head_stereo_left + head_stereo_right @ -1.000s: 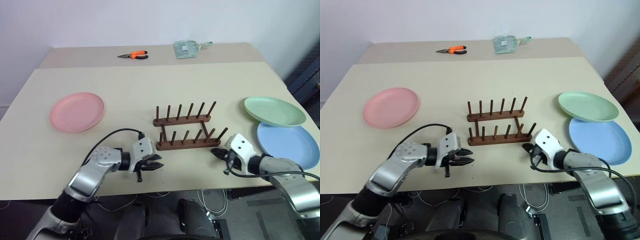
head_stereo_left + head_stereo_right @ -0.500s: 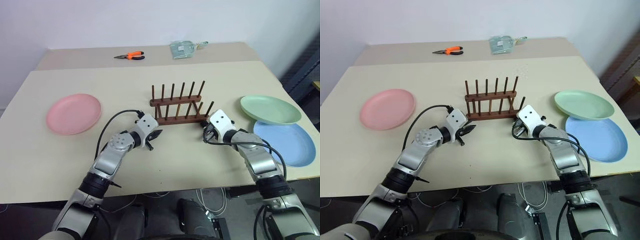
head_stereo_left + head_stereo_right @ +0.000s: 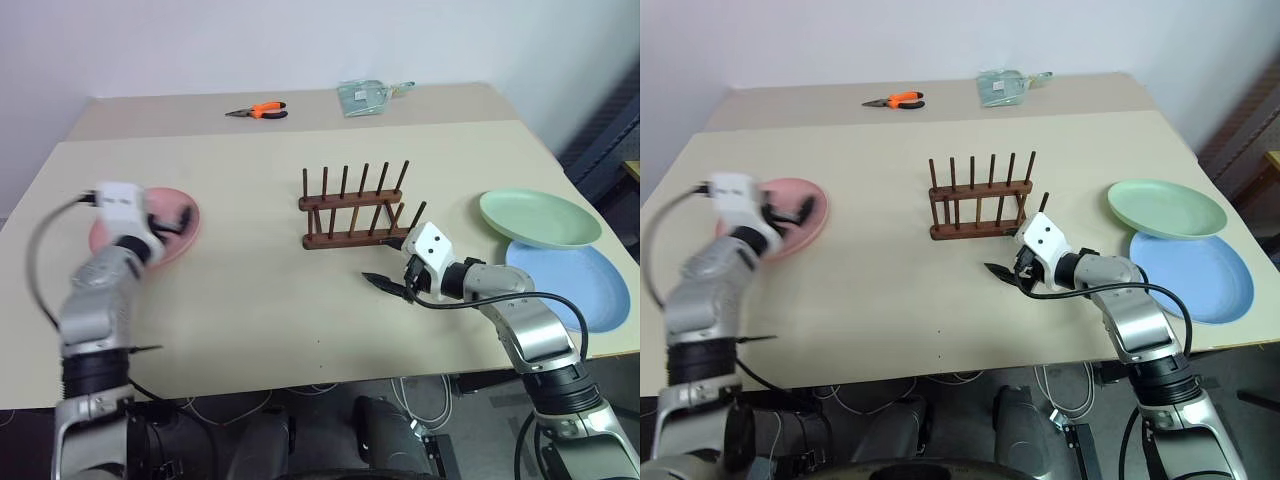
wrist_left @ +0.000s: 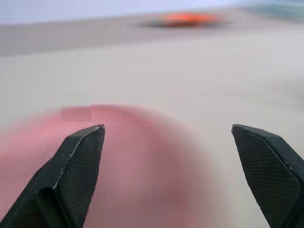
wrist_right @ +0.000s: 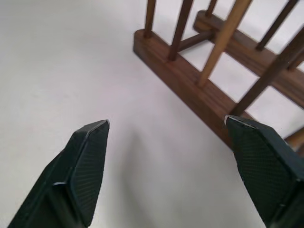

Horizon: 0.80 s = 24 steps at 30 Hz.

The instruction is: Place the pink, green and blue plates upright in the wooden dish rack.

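From the head views, the wooden dish rack (image 3: 357,208) stands empty mid-table, its pegs upright, so no plate is placed yet. The pink plate (image 3: 172,236) lies flat well to the left of the rack; the green plate (image 3: 541,219) lies well to the right of the rack, its near rim overlapping the blue plate (image 3: 585,286), which sits closer to the table's front right edge. The left gripper (image 3: 172,221) hangs over the pink plate, fingers spread, probably lined up to take its rim. The right gripper (image 3: 392,283) sits just in front of the rack's right end, fingers apart and empty, apparently waiting. Orange pliers (image 3: 259,111) and a clear packet (image 3: 366,98) lie far behind the rack, out of the way. Bare tabletop lies on both sides of the rack, leaving room to carry a plate in.

In the left wrist view, the two black fingers (image 4: 78,156) stand wide apart, with the pink plate lying between and beyond them.

In the right wrist view, the spread fingers (image 5: 85,159) frame bare table, the rack's near rail just beside one of them.
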Each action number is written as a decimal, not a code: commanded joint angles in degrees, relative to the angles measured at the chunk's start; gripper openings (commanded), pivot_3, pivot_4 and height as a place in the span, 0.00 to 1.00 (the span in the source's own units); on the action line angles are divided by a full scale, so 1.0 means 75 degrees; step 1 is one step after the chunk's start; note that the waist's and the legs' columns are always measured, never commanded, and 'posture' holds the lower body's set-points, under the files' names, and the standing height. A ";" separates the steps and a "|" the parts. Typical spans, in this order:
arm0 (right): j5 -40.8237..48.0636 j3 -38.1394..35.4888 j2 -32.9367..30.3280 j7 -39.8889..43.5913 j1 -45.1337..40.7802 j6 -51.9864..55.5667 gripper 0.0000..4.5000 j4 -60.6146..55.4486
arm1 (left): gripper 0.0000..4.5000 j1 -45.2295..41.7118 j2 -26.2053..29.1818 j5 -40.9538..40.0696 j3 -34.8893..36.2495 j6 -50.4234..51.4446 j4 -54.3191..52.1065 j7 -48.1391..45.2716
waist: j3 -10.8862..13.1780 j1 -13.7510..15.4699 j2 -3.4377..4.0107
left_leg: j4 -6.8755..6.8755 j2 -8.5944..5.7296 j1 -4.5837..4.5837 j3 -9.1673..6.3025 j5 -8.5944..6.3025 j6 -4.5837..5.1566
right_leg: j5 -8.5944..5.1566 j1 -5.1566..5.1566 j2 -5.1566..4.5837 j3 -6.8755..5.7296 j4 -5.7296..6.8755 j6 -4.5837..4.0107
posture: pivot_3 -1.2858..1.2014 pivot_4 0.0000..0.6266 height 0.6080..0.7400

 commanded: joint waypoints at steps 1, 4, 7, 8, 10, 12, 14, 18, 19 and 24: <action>-0.0158 0.0143 0.0021 0.0017 -0.0214 -0.0242 0.91 0.0079 | 1.00 -0.0109 -0.0092 -0.0278 0.0985 0.0816 -0.0081 0.1111 | 0.0000 0.0005 -0.0001 | 0.0000 -0.0001 -0.0003 0.0000 0.0000 -0.0001 | 0.0000 -0.0001 -0.0001 0.0000 -0.0001 0.0001 | 0.52 0.24 1.00; -0.0263 0.0173 0.0053 -0.0064 -0.0328 -0.0423 0.91 0.0295 | 1.00 0.0059 -0.0260 -0.0572 0.1634 0.1762 -0.0264 0.1700 | -0.0003 -0.0009 -0.0006 | 0.0000 -0.0001 -0.0004 0.0000 0.0000 -0.0003 | 0.0001 -0.0005 -0.0003 0.0001 -0.0001 0.0000 | 0.52 0.24 1.00; -0.0361 0.0197 0.0111 -0.0141 -0.0399 -0.0583 0.91 0.0398 | 1.00 0.0217 -0.0446 -0.1028 0.1860 0.2537 -0.0354 0.1646 | -0.0004 -0.0002 -0.0009 | -0.0003 0.0000 -0.0002 -0.0003 0.0004 -0.0009 | 0.0001 -0.0006 -0.0001 -0.0002 0.0006 0.0000 | 0.52 0.24 1.00; -0.0377 0.0198 0.0131 -0.0161 -0.0417 -0.0634 0.91 0.0416 | 1.00 0.0202 -0.0538 -0.1227 0.2004 0.2739 -0.0323 0.1668 | -0.0005 0.0007 -0.0009 | -0.0003 0.0000 -0.0002 -0.0004 0.0005 -0.0012 | 0.0001 -0.0005 -0.0001 -0.0002 0.0008 0.0000 | 0.52 0.24 1.00; -0.0367 0.0167 0.0165 -0.0191 -0.0448 -0.0644 0.92 0.0407 | 0.89 0.0150 -0.0664 -0.1336 0.2255 0.2860 -0.0227 0.1918 | -0.0004 0.0006 -0.0018 | -0.0001 0.0000 -0.0004 -0.0008 0.0007 -0.0016 | 0.0001 -0.0004 -0.0002 -0.0006 0.0007 -0.0001 | 0.52 0.24 1.00; -0.0403 0.0114 0.0163 -0.0256 -0.0466 -0.0749 0.92 0.0371 | 0.71 0.0071 -0.0746 -0.1483 0.2388 0.2839 -0.0220 0.1981 | -0.0005 -0.0002 -0.0017 | -0.0003 0.0000 0.0002 -0.0010 0.0008 -0.0018 | 0.0001 -0.0001 -0.0002 -0.0006 0.0009 -0.0001 | 0.52 0.24 1.00; -0.0378 0.0013 0.0162 -0.0329 -0.0510 -0.0809 0.92 0.0368 | 0.50 -0.0050 -0.0816 -0.1640 0.2407 0.2775 -0.0272 0.1994 | -0.0005 0.0004 -0.0018 | -0.0004 0.0000 0.0002 -0.0010 0.0008 -0.0020 | 0.0001 -0.0001 -0.0002 -0.0007 0.0009 -0.0001 | 0.52 0.24 1.00; 0.0069 -0.0260 0.0073 -0.0133 -0.0702 -0.0493 1.00 0.0139 | 0.03 -0.0259 -0.0849 -0.1776 0.1979 0.2368 -0.0529 0.1658 | -0.0004 0.0002 -0.0019 | -0.0003 0.0000 -0.0004 -0.0010 0.0011 -0.0024 | 0.0002 -0.0003 -0.0002 -0.0008 0.0008 -0.0003 | 0.52 0.24 1.00; 0.0141 -0.0311 0.0053 -0.0101 -0.0766 -0.0444 1.00 0.0059 | 0.01 -0.0291 -0.0850 -0.1738 0.1796 0.2174 -0.0610 0.1540 | -0.0004 0.0002 -0.0019 | -0.0004 0.0000 -0.0003 -0.0010 0.0011 -0.0024 | 0.0002 -0.0003 -0.0002 -0.0008 0.0008 -0.0003 | 0.52 0.24 1.00; -0.0329 -0.0122 -0.0088 -0.0180 -0.1624 -0.0872 1.00 -0.0390 | 0.01 -0.1097 -0.1068 -0.1759 0.0666 0.1448 -0.1265 0.1092 | 0.0000 0.0007 -0.0024 | -0.0004 0.0000 -0.0009 -0.0010 0.0014 -0.0030 | 0.0004 -0.0006 -0.0002 -0.0008 0.0004 -0.0005 | 0.52 0.24 1.00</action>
